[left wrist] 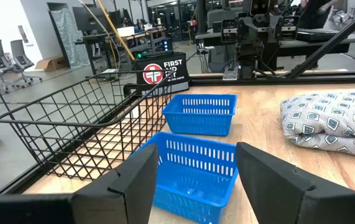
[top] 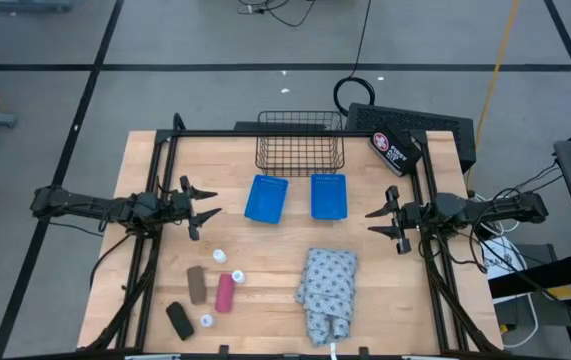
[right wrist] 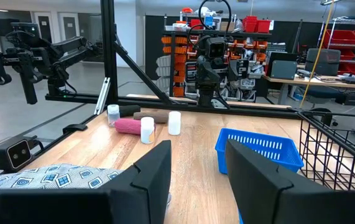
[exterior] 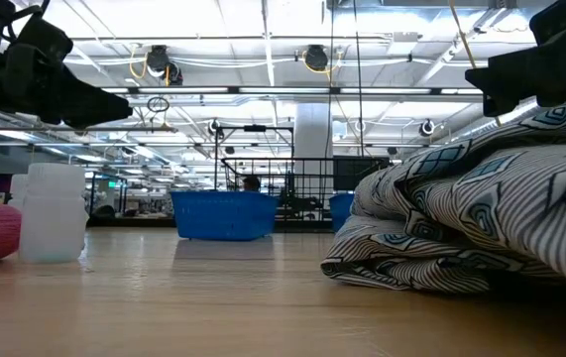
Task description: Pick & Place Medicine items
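Left gripper point(top: 208, 208) at mid left, fingers apart, empty. Right gripper point(top: 373, 222) at mid right, likewise parted and empty. Medicine items at lower left: white bottles point(top: 220, 256), brown piece point(top: 197, 285), pink piece point(top: 225, 293), seemingly black piece point(top: 180, 320).

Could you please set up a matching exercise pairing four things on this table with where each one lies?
Things:
1. wire basket
2. patterned cloth
3. black oblong piece
4. first aid pouch

Places:
A. near edge of the table, on the left arm's side
B. far edge, middle, behind the two blue baskets
C. far corner on the right arm's side
D. near edge, right of the pink piece

Pairs: 1-B, 2-D, 3-A, 4-C
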### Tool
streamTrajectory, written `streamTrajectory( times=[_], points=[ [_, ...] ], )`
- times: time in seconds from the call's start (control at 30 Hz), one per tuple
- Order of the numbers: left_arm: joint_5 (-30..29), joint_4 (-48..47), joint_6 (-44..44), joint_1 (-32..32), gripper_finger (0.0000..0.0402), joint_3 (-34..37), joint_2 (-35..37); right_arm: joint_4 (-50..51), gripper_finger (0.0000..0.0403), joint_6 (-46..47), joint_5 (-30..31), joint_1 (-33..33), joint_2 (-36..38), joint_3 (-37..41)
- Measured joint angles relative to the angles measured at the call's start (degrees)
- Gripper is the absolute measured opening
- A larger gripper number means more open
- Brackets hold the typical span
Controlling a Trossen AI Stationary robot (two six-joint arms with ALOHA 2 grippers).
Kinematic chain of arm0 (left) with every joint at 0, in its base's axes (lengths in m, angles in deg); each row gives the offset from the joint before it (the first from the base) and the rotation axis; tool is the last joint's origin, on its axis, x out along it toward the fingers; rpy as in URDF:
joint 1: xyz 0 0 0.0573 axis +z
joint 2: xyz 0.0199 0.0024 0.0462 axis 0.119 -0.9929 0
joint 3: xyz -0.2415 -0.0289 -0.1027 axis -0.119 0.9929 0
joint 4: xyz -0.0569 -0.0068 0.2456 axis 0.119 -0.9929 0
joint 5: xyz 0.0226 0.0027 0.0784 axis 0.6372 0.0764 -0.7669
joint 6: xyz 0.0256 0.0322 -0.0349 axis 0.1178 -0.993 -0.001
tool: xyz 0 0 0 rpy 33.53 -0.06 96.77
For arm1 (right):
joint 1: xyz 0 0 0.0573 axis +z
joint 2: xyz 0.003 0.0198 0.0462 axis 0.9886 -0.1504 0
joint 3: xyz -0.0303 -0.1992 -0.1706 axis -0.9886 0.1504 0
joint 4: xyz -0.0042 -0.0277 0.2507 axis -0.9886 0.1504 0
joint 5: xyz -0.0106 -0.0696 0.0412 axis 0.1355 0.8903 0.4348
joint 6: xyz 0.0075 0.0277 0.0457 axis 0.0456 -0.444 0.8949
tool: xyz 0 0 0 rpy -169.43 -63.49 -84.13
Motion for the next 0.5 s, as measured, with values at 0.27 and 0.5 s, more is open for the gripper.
streamTrajectory(
  times=[0.27,0.5],
  points=[
    [0.0,0.0,0.0,0.0,0.0225,0.0,0.0,0.0,0.0139,0.0,0.0,0.0,0.0,0.0],
    [0.7,3.8,-3.1,0.1,0.0225,0.0,0.0,0.0,0.0139,0.0,0.0,0.0,0.0,0.0]
  ],
)
